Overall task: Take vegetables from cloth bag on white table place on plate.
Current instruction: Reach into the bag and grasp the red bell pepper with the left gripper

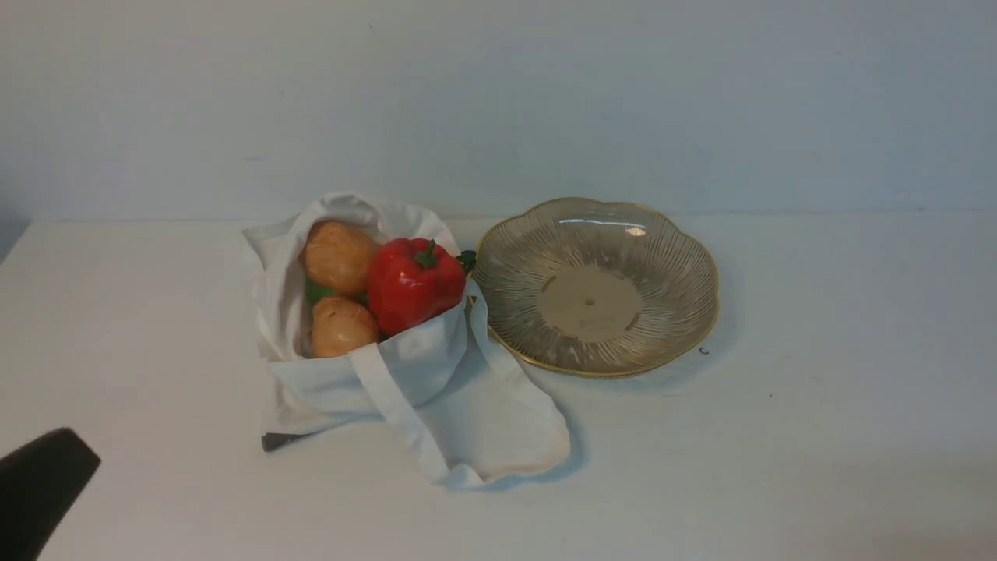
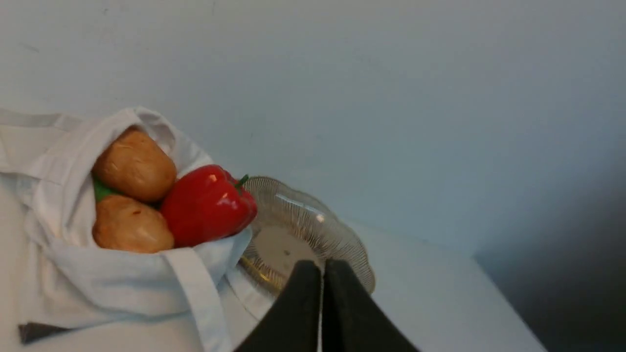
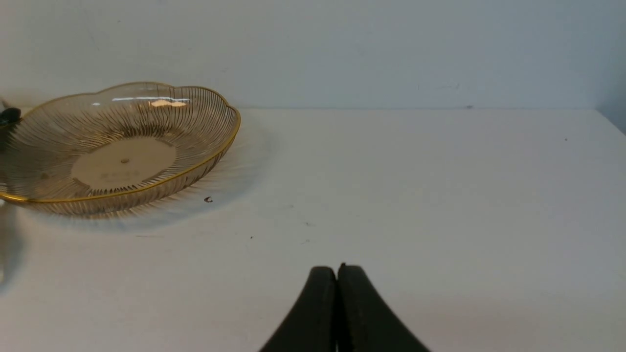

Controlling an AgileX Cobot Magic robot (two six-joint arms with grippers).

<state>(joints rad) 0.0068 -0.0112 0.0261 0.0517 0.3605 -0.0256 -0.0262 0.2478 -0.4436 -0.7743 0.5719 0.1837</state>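
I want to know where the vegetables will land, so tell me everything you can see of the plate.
The plate is round, see-through brownish glass with a scalloped gold rim and fine ribs radiating from a flat centre. It lies level on the white table, with nothing on it and light glinting on its far wall. It sits right of the cloth bag, whose fabric runs close along its near-left rim; whether they touch I cannot tell.
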